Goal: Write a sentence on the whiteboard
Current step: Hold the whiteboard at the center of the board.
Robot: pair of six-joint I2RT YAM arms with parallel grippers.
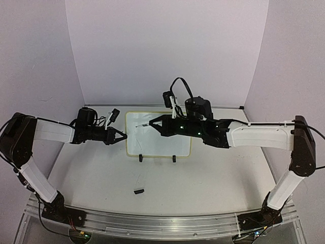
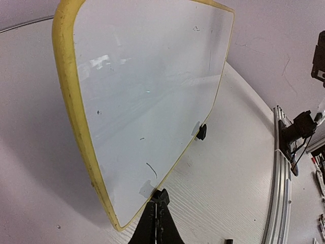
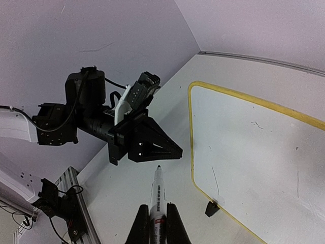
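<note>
Top external view has the whiteboard (image 1: 162, 145) propped on two black clip feet mid-table (image 1: 96, 173), its white face carrying a few faint stray strokes. The left gripper (image 1: 123, 136) has its fingers pressed together on nothing, tips just beside the board's left yellow rim. The right gripper (image 1: 152, 123) is clamped on a marker (image 1: 143, 124) whose tip sits over the board's upper-left corner, though I cannot tell whether it touches; a small black piece (image 1: 138, 191) lies nearer the arm bases.
</note>
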